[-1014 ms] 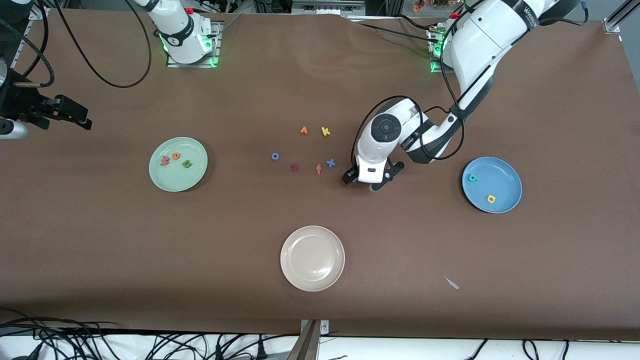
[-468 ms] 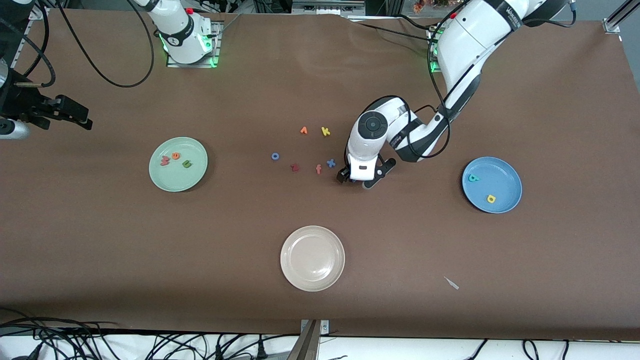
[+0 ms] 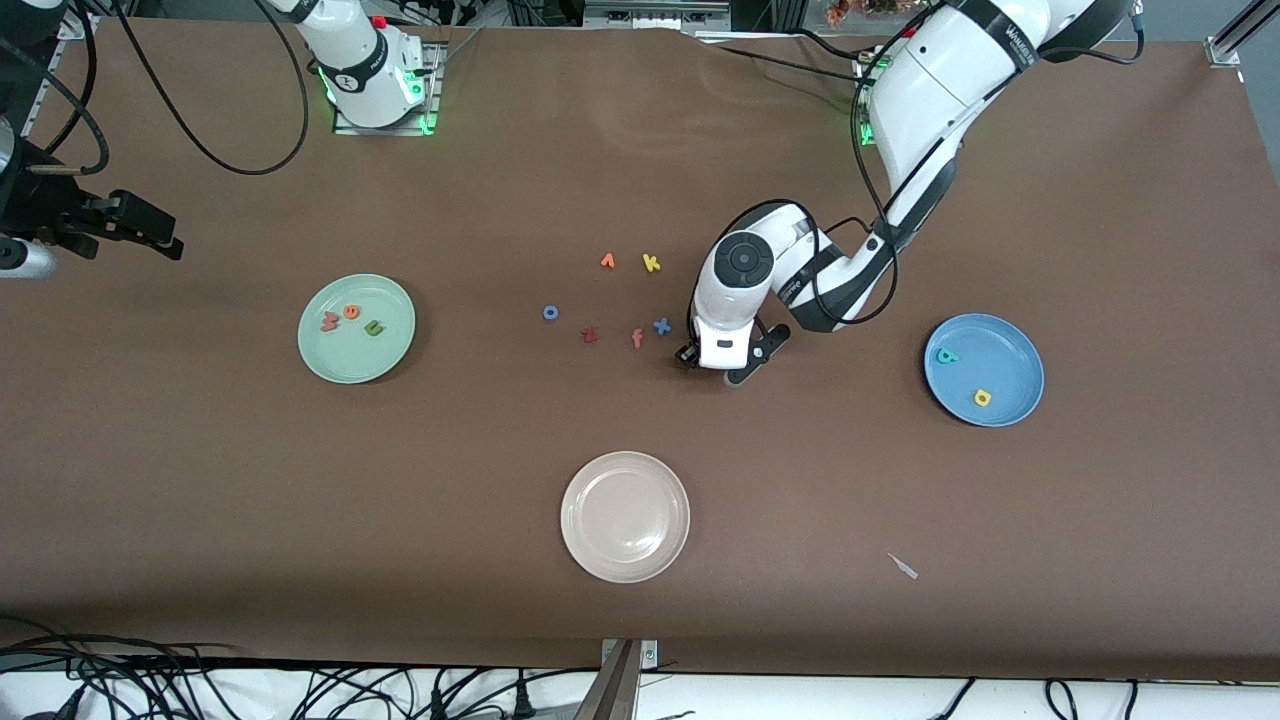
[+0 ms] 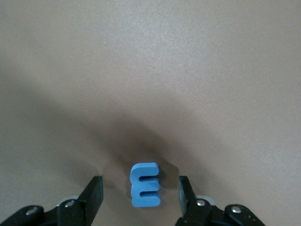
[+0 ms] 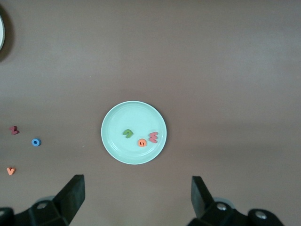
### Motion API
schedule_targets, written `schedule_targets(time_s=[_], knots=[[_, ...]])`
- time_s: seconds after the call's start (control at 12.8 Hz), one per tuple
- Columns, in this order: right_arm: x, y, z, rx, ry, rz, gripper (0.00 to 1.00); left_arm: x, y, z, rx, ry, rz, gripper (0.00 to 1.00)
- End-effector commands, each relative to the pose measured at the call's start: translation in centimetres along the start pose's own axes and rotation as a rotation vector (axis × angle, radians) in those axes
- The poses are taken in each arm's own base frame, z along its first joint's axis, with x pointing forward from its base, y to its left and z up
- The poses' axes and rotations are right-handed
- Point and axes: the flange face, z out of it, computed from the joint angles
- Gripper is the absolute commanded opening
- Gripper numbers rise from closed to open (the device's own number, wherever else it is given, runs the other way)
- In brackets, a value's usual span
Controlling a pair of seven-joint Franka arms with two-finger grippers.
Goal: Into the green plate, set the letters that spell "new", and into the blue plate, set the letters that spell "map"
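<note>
The blue m (image 4: 146,184) lies flat on the brown table between the fingers of my left gripper (image 4: 140,184), with a gap on each side, so the gripper is open around it. In the front view that gripper (image 3: 712,366) is down at the table beside the loose letters and hides the m. The blue plate (image 3: 1012,352) holds the teal p (image 3: 946,355) and yellow a (image 3: 983,398). The green plate (image 3: 345,362) holds the red w (image 3: 330,321), orange e (image 3: 351,312) and olive n (image 3: 374,327). My right gripper (image 5: 136,197) waits open, high up toward the right arm's end of the table.
Loose letters lie mid-table: orange v (image 3: 607,261), yellow k (image 3: 651,263), blue o (image 3: 550,313), a dark red letter (image 3: 589,335), orange f (image 3: 637,339), blue x (image 3: 661,326). A cream plate (image 3: 625,517) sits nearer the front camera. A small white scrap (image 3: 904,566) lies near the front edge.
My left gripper has shifted slightly toward the loose letters and its fingers have drawn closer together around the blue m. The right arm has not moved.
</note>
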Motion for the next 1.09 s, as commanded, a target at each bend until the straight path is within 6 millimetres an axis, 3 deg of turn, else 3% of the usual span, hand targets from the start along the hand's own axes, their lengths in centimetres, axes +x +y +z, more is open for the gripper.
schedule_targets(time_s=[0.0,0.23,0.55,0.62,0.78,0.94,1.01], knots=[[-0.4,0.2,-0.1,-0.012,0.005,-0.005,1.0,-0.1,0.6,0.4,-0.005,0.013,0.001,0.56],[-0.4,0.2,-0.2,-0.012,0.006,-0.004,1.0,-0.1,0.6,0.4,-0.005,0.014,0.002,0.41],[-0.6,0.3,0.0,-0.01,-0.012,-0.005,1.0,0.1,0.6,0.4,-0.006,0.035,0.025,0.12],[-0.6,0.3,0.0,-0.012,-0.012,-0.005,1.0,0.4,0.6,0.2,-0.007,0.037,0.026,0.09],[-0.6,0.3,0.0,-0.012,-0.012,-0.005,1.0,2.2,0.5,-1.7,0.008,0.051,0.046,0.03],[-0.6,0.3,0.0,-0.012,-0.012,-0.005,1.0,4.3,-0.4,-3.5,0.117,0.013,0.178,0.03],[-0.6,0.3,0.0,-0.012,-0.012,-0.005,1.0,6.4,-1.1,-4.5,0.157,-0.022,0.229,0.03]])
